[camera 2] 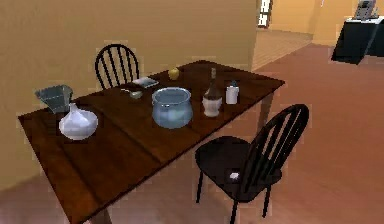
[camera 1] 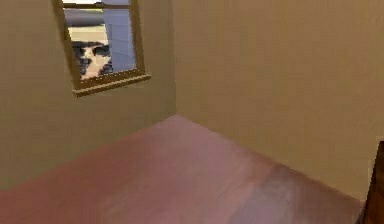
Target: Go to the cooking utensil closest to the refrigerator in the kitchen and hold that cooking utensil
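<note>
2 chairs sit at the table (camera 2: 120,150) edge — bare floor (camera 1: 200,170) ahead runs open to the corner by the window (camera 1: 100,40).

Bowl (camera 2: 172,107) sits on table (camera 2: 112,152) between two chairs (camera 2: 243,160).

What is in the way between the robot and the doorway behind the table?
The wooden table and a black chair stand before the doorway. Bare floor at the arm side view's right looks free. Ahead, walls meet in a corner.

The arm side view's bottom edge cuts off the table (camera 2: 118,160).
</note>
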Motion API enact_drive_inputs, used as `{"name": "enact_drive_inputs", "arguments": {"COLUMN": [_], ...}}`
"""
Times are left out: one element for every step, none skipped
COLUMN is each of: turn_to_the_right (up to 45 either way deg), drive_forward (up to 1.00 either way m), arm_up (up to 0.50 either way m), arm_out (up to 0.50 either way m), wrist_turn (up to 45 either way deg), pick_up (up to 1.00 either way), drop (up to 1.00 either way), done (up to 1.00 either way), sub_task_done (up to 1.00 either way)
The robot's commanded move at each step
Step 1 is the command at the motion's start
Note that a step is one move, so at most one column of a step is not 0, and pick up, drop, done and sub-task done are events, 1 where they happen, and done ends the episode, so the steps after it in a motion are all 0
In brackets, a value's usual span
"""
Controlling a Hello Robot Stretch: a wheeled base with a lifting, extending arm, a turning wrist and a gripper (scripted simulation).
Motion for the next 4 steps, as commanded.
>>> {"name": "enact_drive_inputs", "arguments": {"turn_to_the_right": [45.0,45.0,45.0,3.0], "drive_forward": [0.00,0.00,0.00,0.00], "arm_up": [0.00,0.00,0.00,0.00], "arm_out": [0.00,0.00,0.00,0.00], "wrist_turn": [0.0,0.0,0.0,0.0], "pick_up": [0.00,0.00,0.00,0.00], "drop": [0.00,0.00,0.00,0.00], "done": [0.00,0.00,0.00,0.00], "sub_task_done": [0.00,0.00,0.00,0.00]}}
